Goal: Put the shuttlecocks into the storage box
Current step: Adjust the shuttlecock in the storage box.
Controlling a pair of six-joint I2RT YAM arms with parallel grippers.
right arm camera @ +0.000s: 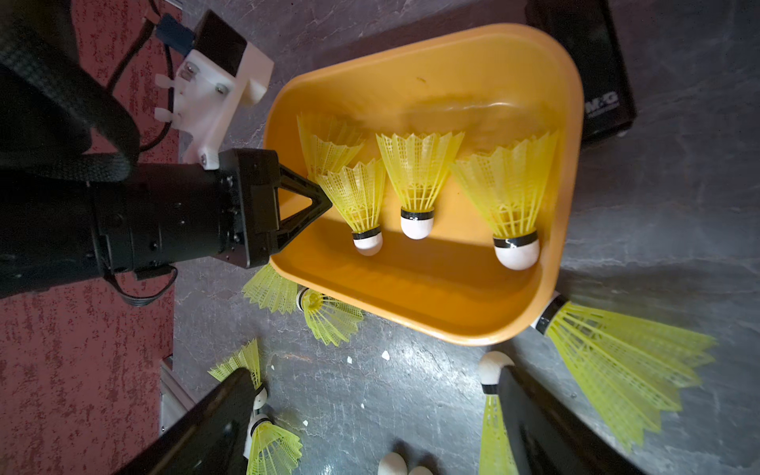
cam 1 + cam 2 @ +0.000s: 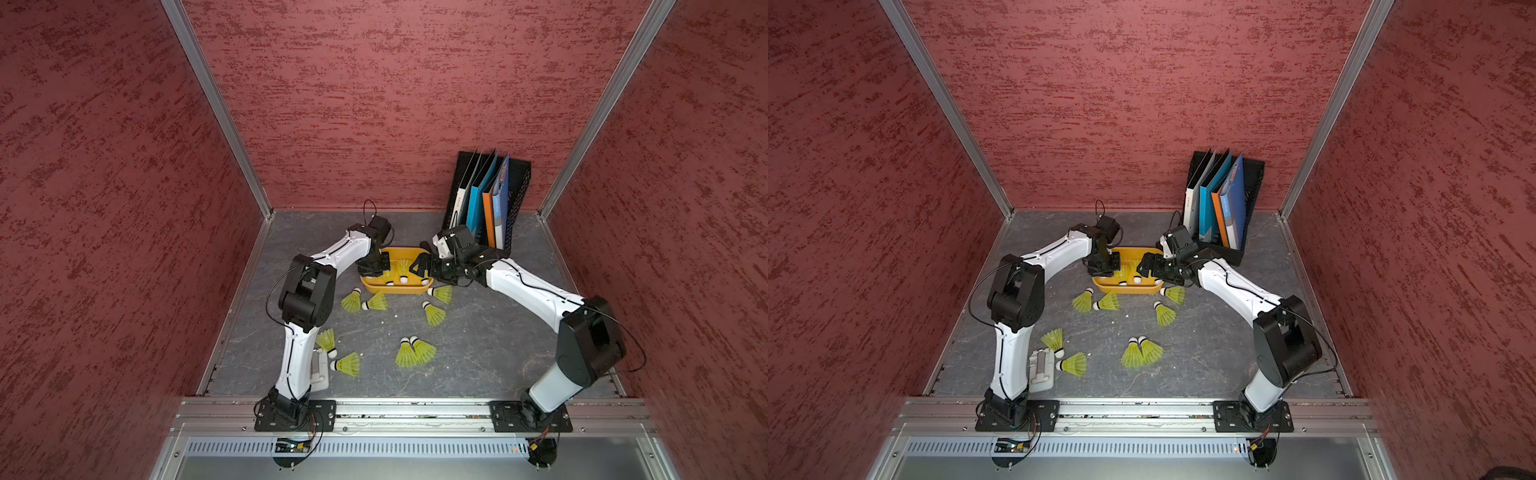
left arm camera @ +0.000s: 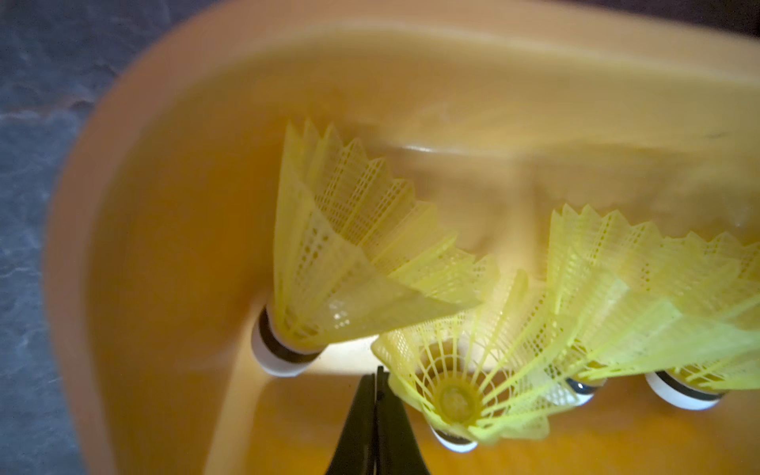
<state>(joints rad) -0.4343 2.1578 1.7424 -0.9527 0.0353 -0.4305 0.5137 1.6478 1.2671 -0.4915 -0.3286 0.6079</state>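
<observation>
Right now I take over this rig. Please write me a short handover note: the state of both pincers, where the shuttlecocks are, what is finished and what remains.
Left pincer: shut, its tip inside the storage box, beside a shuttlecock skirt. Nothing shows between its jaws.
Right pincer: open and empty, by the box's right end.
Done: four shuttlecocks lie in the box.
To do: eight loose shuttlecocks lie on the table. Four are close to the box's near side, and two pairs lie nearer the arm bases.
</observation>
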